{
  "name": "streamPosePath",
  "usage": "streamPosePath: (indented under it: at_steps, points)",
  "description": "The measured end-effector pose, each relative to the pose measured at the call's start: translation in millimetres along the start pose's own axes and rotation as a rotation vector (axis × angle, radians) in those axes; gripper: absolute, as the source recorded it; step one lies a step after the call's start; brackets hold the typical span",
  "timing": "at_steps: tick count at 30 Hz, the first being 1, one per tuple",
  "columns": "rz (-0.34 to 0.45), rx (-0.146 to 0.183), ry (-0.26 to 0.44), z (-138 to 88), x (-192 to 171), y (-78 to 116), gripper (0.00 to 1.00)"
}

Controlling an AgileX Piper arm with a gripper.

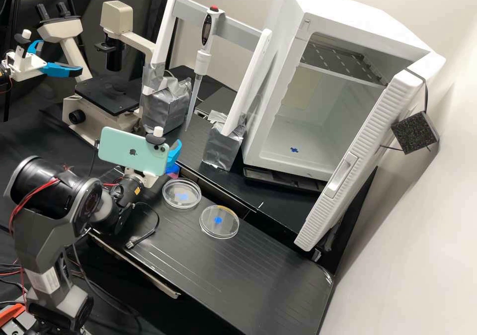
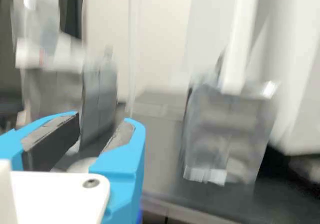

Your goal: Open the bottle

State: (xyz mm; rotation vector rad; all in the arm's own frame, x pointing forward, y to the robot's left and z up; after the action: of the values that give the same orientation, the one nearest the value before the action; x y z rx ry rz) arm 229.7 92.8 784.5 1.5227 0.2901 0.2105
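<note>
The gripper [image 1: 174, 158] is low over the bench's left part in the high view, behind the phone mounted on the arm. In the wrist view the gripper [image 2: 104, 128] stands open, its two blue fingers apart. A blurred whitish round shape [image 2: 82, 165] shows between and below them; I cannot tell whether it is part of the bottle. Just under the fingers in the high view is a small purple-pink patch [image 1: 172, 174], perhaps the bottle, mostly hidden by the phone and gripper. A dark blue-purple sliver [image 2: 139, 217] shows beside one finger.
Two clear dishes [image 1: 182, 194] [image 1: 219, 222] lie on the black bench [image 1: 268, 270] near the gripper. Behind stand a pipette [image 1: 200, 62] on a white frame with silver-wrapped feet [image 1: 223, 146], a microscope [image 1: 107, 96] and an open white cabinet [image 1: 278, 22]. A loose cable [image 1: 149, 233] lies nearby.
</note>
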Motion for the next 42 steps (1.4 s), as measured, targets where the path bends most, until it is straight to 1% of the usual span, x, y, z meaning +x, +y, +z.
streamPosePath:
  at_steps: [2,5,17,24,30,36,40,41,42]
  points:
    - [0.038,0.0,0.032,-3,0,3.8,1.0]
    - [0.043,0.0,0.036,-3,-1,4.0,1.0]
    - [0.003,-0.005,0.012,3,-11,-3.2,1.0]
    - [-0.033,-0.003,0.003,4,-18,-10.4,1.0]
    - [-0.046,-0.001,-0.011,7,-20,-13.4,1.0]
    - [-0.09,0.002,-0.028,10,-20,-23.9,1.0]
    - [-0.118,-0.01,-0.049,14,-19,-30.4,1.0]
    - [-0.119,-0.01,-0.055,15,-18,-30.7,0.0]
    - [-0.117,-0.009,-0.061,15,-18,-30.8,0.0]
